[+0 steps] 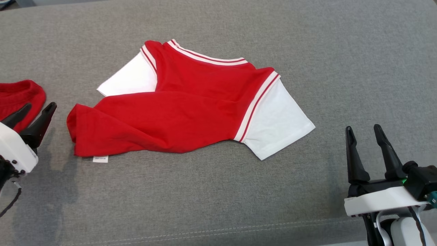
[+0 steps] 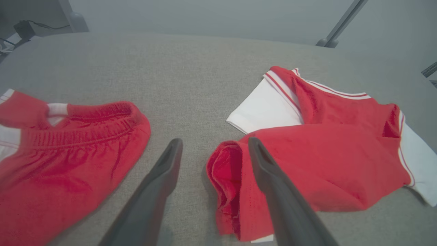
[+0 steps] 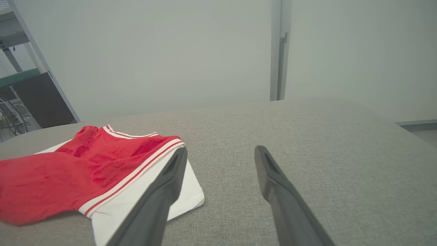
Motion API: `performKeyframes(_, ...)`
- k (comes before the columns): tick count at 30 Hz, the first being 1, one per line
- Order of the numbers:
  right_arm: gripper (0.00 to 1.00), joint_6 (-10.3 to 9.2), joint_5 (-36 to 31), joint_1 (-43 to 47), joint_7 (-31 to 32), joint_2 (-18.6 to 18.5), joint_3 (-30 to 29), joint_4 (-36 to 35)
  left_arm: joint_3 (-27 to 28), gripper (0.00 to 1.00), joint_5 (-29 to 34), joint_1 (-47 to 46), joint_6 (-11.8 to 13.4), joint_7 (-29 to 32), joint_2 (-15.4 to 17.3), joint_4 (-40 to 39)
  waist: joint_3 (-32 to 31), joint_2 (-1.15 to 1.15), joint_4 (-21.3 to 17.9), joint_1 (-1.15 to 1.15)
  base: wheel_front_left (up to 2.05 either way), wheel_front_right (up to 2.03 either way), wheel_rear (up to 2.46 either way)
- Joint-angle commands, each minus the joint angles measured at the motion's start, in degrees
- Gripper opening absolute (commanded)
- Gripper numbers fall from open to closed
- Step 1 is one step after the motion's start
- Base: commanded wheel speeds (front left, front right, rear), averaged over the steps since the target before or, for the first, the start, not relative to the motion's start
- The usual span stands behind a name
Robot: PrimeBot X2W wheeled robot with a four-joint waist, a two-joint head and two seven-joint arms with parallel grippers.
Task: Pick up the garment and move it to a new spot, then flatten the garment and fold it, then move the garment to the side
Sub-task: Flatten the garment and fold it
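Garment (image 1: 177, 116): a soft red knit shirt with white sleeves and striped trim, lying rumpled mid-worktop (image 1: 218, 191), its long axis running left to right. At far left lies a second red garment (image 1: 20, 94) with a gathered waistband. Your left end effector (image 1: 39, 106), fingers spread and empty, sits just left of the bunched hem (image 1: 76, 130), so it is the nearer arm. At right, your right end effector (image 1: 362, 128), likewise spread and empty, stands apart from the near white sleeve (image 1: 280, 126).
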Motion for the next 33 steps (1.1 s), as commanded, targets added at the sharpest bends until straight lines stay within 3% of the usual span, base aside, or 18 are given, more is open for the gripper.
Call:
performKeyframes(1, 1.0, 0.25, -1.01, -0.5, 0.52, -0.58, 0.38, -1.6, 3.98, 1.0, 0.2, 0.43, 1.22, -4.43, 2.8, -2.72, -2.05, 0.0, 2.06, 0.0, 0.0, 0.0, 0.0)
performKeyframes(5, 1.0, 0.25, -2.23, -0.23, 1.07, -0.58, -0.54, -1.82, 6.78, 1.0, 1.02, 5.87, 4.92, -15.06, 1.2, -8.53, -4.25, 0.0, 4.15, 0.0, 0.0, 0.0, 0.0)
performKeyframes(6, 1.0, 0.25, -2.71, -0.16, 1.44, -0.58, -1.12, -1.99, 7.86, 1.0, 2.04, 8.5, 6.96, -20.26, 0.2, -12.07, -5.15, 0.0, 5.17, 0.0, 0.0, 0.0, 0.0)
performKeyframes(8, 1.0, 0.25, -3.52, -0.31, 1.9, -0.58, -1.37, -2.3, 8.71, 1.0, 3.81, 11.03, 9.85, -23.98, -0.43, -15.46, -5.74, 0.0, 5.78, 0.0, 0.0, 0.0, 0.0)
performKeyframes(14, 1.0, 0.25, -4.46, -0.88, 3.06, -1.03, -2.11, -3.09, 12.66, 1.0, 13.1, 17.41, 17.9, -26.79, -3.23, -24.97, -7.58, 0.0, 6.84, 0.0, 0.0, 0.0, 0.0)
performKeyframes(18, 1.0, 0.25, -4.59, -0.55, 3.67, -1.51, -2.54, -3.39, 15.97, 1.0, 20.8, 22.48, 21.28, -26.84, -6.44, -29.4, -9.03, 0.0, 7.07, 0.0, 0.0, 0.0, 0.0)
performKeyframes(25, 1.0, 0.25, -4.53, 2.49, 3.79, -1.64, -3.36, -2.99, 19.36, 1.0, 26.54, 30.36, 23.88, -26.86, -10.45, -30.55, -11.81, 0.0, 7.23, 0.0, 0.0, 0.0, 0.0)
performKeyframes(33, 1.0, 0.25, -4.9, 7.84, 3.61, -1.09, -3.96, -1.48, 22.64, 1.0, 31.86, 37.43, 21.58, -26.86, -16.19, -28.69, -15.54, 0.0, 7.97, 0.0, 0.0, 0.0, 0.0)
